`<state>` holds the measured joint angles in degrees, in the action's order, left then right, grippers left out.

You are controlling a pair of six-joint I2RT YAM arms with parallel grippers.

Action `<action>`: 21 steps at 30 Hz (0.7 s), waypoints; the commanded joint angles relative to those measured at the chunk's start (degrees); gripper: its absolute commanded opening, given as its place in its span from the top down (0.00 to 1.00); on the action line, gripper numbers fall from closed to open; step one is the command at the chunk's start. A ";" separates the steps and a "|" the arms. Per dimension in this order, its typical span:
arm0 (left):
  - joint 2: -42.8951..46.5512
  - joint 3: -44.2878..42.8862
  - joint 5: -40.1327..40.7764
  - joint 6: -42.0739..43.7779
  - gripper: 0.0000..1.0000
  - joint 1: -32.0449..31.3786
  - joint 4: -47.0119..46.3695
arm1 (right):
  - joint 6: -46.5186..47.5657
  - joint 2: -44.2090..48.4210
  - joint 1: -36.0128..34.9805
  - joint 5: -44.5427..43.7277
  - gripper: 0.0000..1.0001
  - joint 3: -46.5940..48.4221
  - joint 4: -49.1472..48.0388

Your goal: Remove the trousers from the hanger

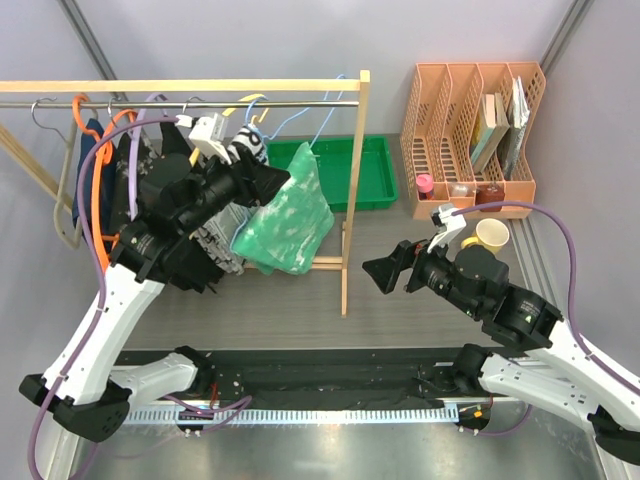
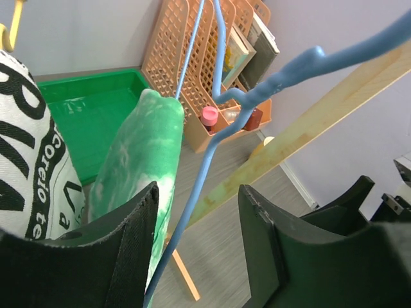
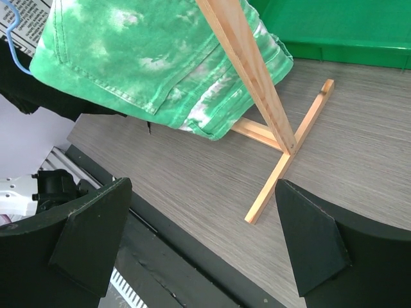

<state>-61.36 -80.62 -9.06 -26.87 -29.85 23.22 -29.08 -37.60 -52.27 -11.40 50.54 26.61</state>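
Note:
The green, white-mottled trousers [image 1: 290, 215] hang folded over the light blue wire hanger [image 1: 322, 122] on the rack rail. In the left wrist view the trousers [image 2: 138, 154] drape to the left and the hanger's blue wire [image 2: 212, 147] runs down between my left gripper's fingers. My left gripper [image 1: 272, 180] [image 2: 199, 244] is open around that wire, its left finger against the cloth. My right gripper [image 1: 385, 272] [image 3: 202, 237] is open and empty, well above the table, right of the rack post. It looks across and slightly down, with the trousers at the top of its view.
The wooden rack post [image 1: 355, 190] and its foot [image 3: 289, 151] stand between the arms. A newspaper-print garment [image 1: 245, 148] [image 2: 26, 160] hangs left of the trousers. A green tray [image 1: 375, 170], an orange file rack [image 1: 470, 130] and a yellow cup [image 1: 492, 234] stand behind.

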 commanded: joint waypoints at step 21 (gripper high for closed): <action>-1.83 1.70 -16.08 -11.00 0.81 2.25 -16.02 | 0.26 -0.89 0.15 -0.29 0.00 2.10 1.08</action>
<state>-60.99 -77.54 -20.21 -35.24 -28.60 12.67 -29.02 -38.65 -52.27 -11.35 50.48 28.56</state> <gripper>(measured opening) 0.215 0.996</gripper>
